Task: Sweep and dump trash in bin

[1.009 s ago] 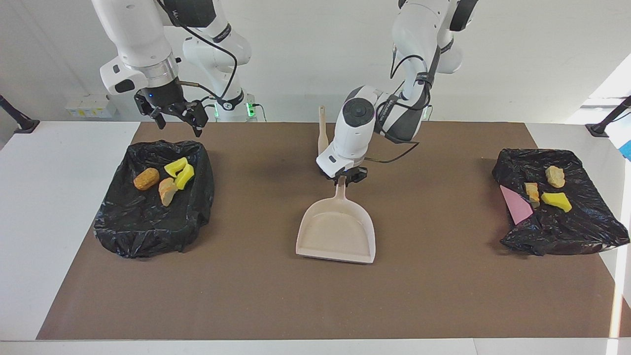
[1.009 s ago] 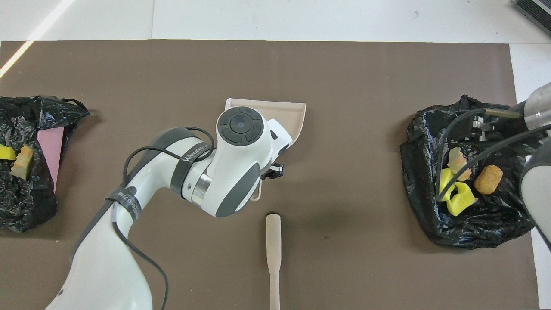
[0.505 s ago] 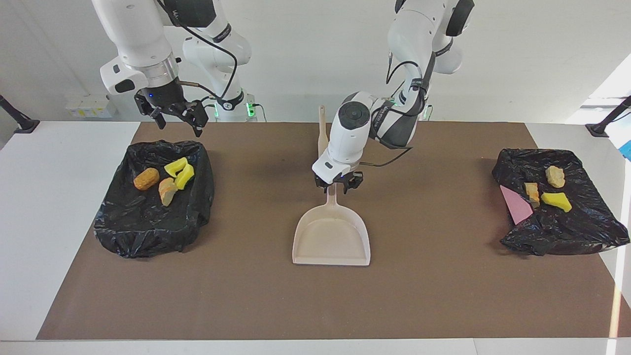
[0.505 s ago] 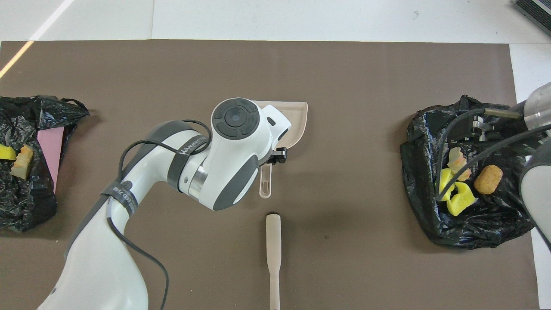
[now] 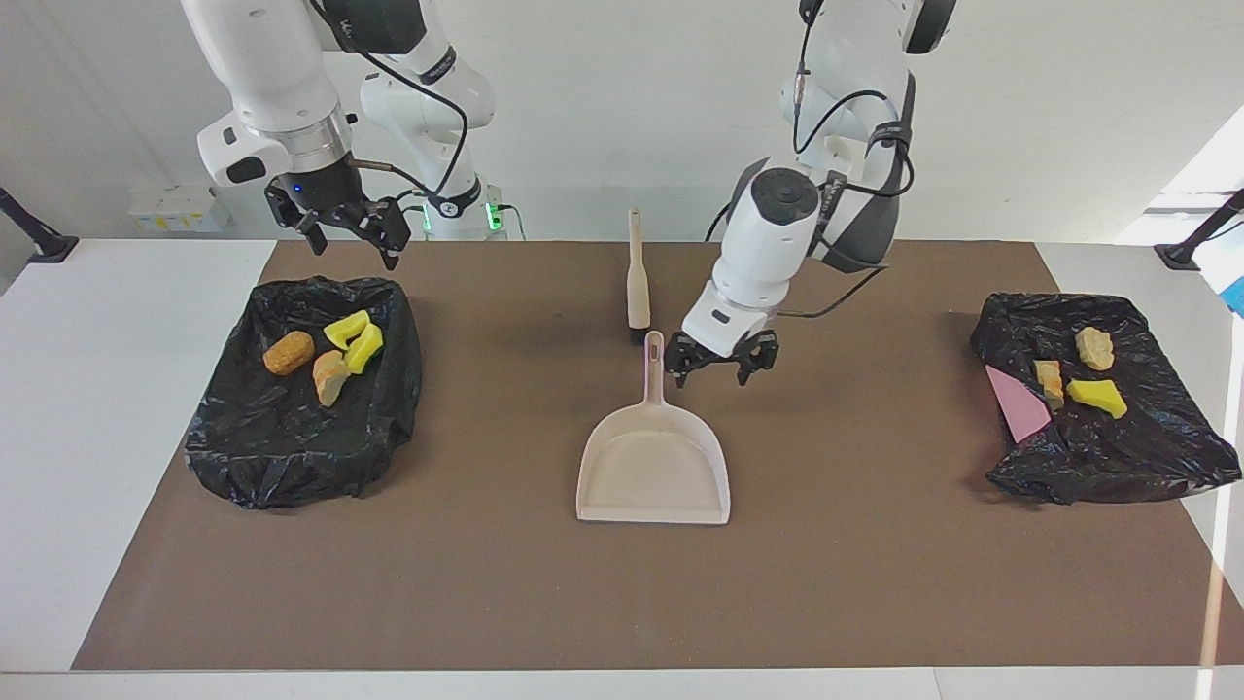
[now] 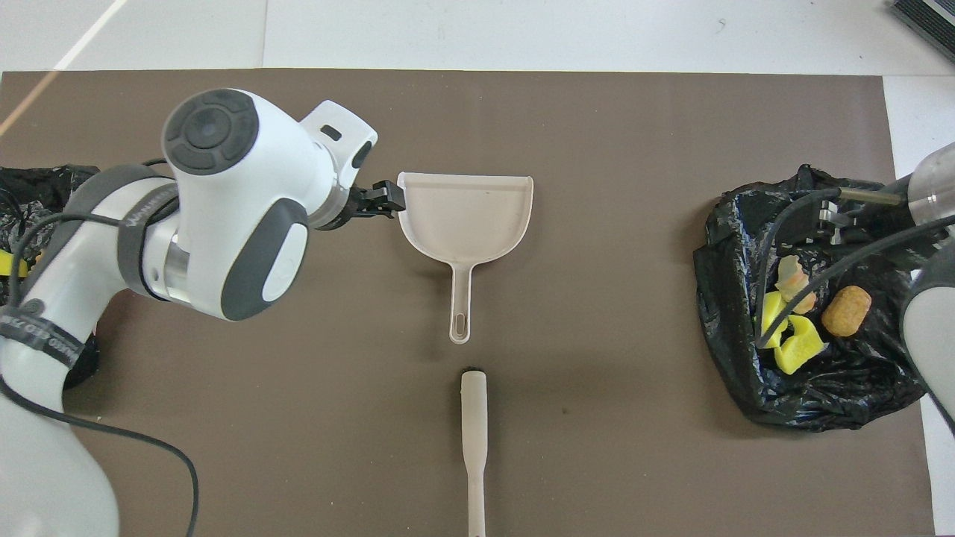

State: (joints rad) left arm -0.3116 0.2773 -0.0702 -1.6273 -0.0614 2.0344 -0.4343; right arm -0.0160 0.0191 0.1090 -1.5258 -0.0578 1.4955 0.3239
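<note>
Letting go of the dustpan (image 5: pixel 653 467) is the change you see here: a second ago the left gripper (image 5: pixel 721 367) was clamped on its handle, and now it hangs just beside the scoop, toward the left arm's end of the tabletop (image 5: pixel 875 583), with its fingers spread and nothing in them. The pan lies flat and empty in the middle of the mat, its handle pointing at the robots, and the brush (image 5: pixel 638 272) lies in line with it, nearer to the robots, untouched.

The right gripper (image 5: pixel 352 231) waits, open and empty, over the black-lined bin (image 5: pixel 292 457) at the right arm's end.

That bin holds four scraps of the trash (image 5: pixel 332 358): an orange-brown one, a pale tan one and two yellow pieces, bunched together. The second black-lined bin (image 5: pixel 1118 457) at the left arm's end holds three more scraps (image 5: pixel 1096 394), yellow and tan, beside a pink sheet (image 5: pixel 1016 408).

No scrap shows on the mat, so you can judge the sweeping and dumping as done, with the tools set down.
</note>
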